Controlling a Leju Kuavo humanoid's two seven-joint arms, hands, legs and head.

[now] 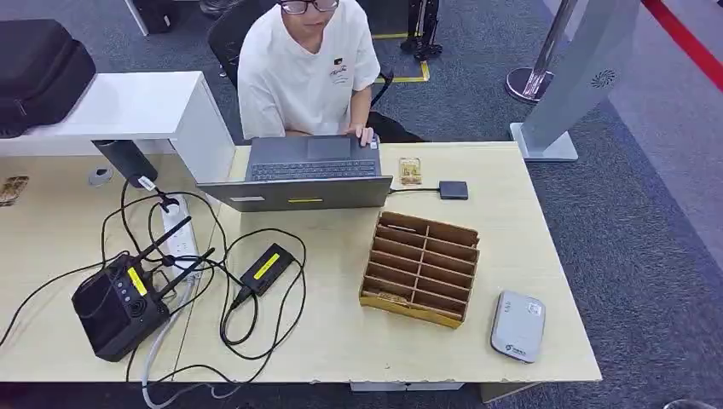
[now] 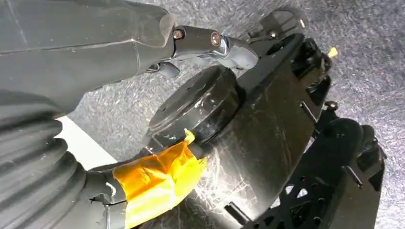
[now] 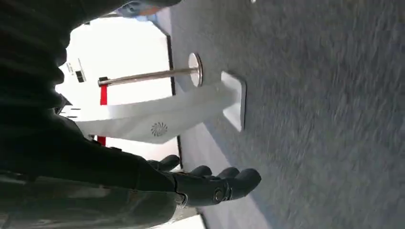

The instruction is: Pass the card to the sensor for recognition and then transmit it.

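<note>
Rounded grey sensor beside slotted cardboard organizer.

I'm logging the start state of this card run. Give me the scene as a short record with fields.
card holder: slotted wooden rack on the desk, right of centre
sensor: grey reader near the desk's right front corner
left hand: holds nothing
right hand: over carpet, fingers apart, holds nothing
person: seated behind a laptop

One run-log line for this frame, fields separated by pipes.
left hand: holds nothing | right hand: open, hanging over floor | card rack: on desk, untouched | sensor: right of rack | person: at laptop
</note>
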